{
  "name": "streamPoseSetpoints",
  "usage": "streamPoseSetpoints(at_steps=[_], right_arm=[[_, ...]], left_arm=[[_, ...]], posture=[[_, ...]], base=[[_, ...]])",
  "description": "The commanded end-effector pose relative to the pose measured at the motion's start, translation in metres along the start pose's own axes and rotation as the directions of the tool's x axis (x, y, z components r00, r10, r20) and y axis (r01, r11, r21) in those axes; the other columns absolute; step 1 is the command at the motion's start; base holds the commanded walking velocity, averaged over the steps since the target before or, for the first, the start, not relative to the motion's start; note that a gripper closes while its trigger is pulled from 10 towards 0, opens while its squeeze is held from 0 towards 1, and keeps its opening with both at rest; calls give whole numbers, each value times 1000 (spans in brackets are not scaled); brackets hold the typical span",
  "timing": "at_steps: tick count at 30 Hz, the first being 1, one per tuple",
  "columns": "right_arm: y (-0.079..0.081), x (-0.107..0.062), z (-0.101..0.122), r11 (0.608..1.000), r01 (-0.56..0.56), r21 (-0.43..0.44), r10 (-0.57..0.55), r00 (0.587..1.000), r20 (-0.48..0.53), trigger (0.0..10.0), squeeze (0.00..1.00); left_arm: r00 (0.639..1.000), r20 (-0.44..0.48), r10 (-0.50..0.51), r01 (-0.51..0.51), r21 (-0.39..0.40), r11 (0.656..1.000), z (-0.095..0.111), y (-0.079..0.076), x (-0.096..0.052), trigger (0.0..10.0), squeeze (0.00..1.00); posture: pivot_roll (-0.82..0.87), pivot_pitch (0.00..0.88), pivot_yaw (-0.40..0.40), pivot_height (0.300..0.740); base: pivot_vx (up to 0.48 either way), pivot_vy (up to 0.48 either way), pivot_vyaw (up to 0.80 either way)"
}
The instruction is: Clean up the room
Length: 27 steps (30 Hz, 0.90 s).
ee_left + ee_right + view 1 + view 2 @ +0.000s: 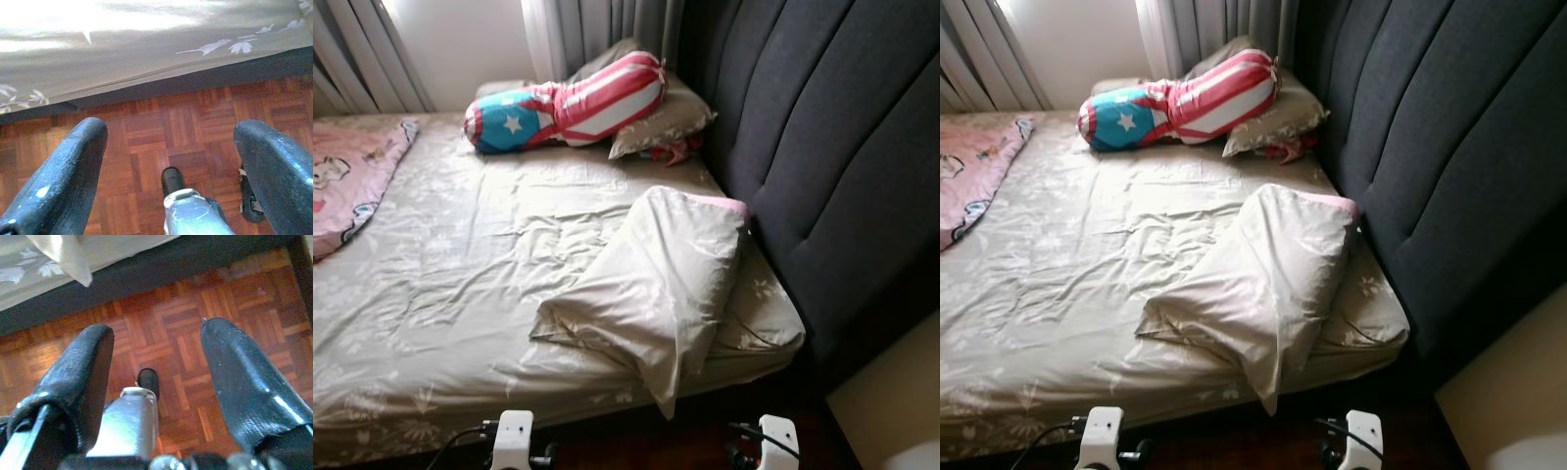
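Observation:
A beige floral pillow (656, 284) lies askew near the bed's front right corner, one corner drooping over the edge. A second beige pillow (664, 119) sits at the headboard end, under a red, white and blue star-patterned bolster (570, 103). A pink cartoon blanket (352, 181) lies crumpled at the far left of the bed. My left gripper (168, 147) hangs open over the parquet floor beside the bed. In the right wrist view, my right gripper (159, 360) is open too, empty, below the pillow's hanging corner (63, 257).
The bed's beige floral sheet (460, 284) is wrinkled. A tall dark grey padded headboard (842, 147) runs along the right. Grey curtains (597, 29) hang behind. A pale wall shows at the lower right. Red-brown parquet floor (186, 122) lies under both arms.

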State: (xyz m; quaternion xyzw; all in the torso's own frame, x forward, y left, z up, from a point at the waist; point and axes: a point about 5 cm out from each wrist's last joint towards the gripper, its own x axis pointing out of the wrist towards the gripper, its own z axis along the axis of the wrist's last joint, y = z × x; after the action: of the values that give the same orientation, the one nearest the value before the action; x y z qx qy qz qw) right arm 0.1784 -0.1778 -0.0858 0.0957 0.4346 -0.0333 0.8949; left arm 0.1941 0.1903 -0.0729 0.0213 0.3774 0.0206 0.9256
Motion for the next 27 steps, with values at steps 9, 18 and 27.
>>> streamPoseSetpoints(at_steps=[9, 18, 27], right_arm=[[0, 0, 0, 1000, -8, -22, 8, 1000, 3, 10000, 0], [-1, -1, -2, 1000, -1, -5, 1, 1000, -4, 10000, 0], [-1, -1, -3, 1000, 2, -2, -2, 1000, -6, 10000, 0]], left_arm=[[999, -38, 10, -11, -21, 1000, -7, 1, -2, 10000, 0], [999, -41, 3, -3, -15, 1000, -8, 0, -2, 10000, 0], [999, -38, -8, 7, -20, 1000, -8, -1, -2, 10000, 0]], posture=[[-75, 0, -36, 740], [-77, 0, -35, 740], [-77, 0, -32, 740]], base=[[0, 217, 368], [0, 0, 108], [0, 0, 0]])
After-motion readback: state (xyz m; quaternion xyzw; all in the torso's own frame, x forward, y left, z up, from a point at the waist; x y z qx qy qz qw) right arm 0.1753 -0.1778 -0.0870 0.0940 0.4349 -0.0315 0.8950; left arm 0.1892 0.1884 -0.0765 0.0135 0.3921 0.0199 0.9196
